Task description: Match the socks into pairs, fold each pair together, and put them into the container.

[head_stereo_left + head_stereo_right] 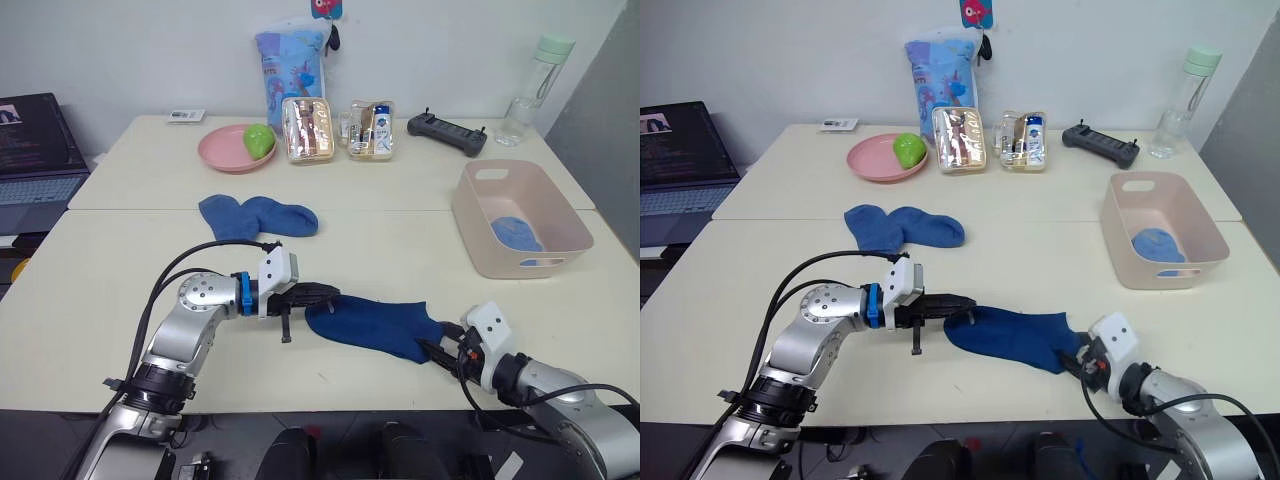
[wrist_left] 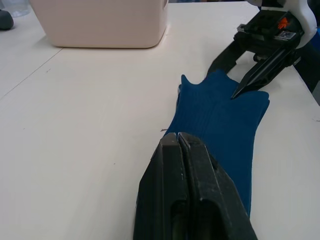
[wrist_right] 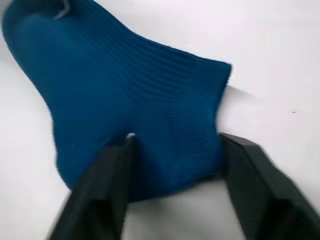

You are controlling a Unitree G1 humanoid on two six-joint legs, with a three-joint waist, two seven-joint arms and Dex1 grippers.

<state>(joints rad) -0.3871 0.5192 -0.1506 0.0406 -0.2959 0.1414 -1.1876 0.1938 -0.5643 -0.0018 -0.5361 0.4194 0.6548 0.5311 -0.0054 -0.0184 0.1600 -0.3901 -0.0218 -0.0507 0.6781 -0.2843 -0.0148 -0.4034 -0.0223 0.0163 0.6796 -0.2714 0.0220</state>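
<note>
A: Left eye view: how much was done?

B: One light-blue knit sock [image 1: 515,235] was seen inside the pale pink plastic tub [image 1: 470,218]. A dark-blue ribbed sock [image 1: 378,323] was lying at the near edge of the table, gripped at one end by the closed left gripper [image 1: 318,297], while the open right gripper [image 3: 172,165] straddled its other end. Two blue socks [image 1: 257,215] were left unfolded.

A: Anything unclear?

B: Whether the dark sock was single or doubled could not be told.

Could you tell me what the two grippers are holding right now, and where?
The left gripper pinches the dark blue sock at one end; the right gripper is open, straddling its other end.
</note>
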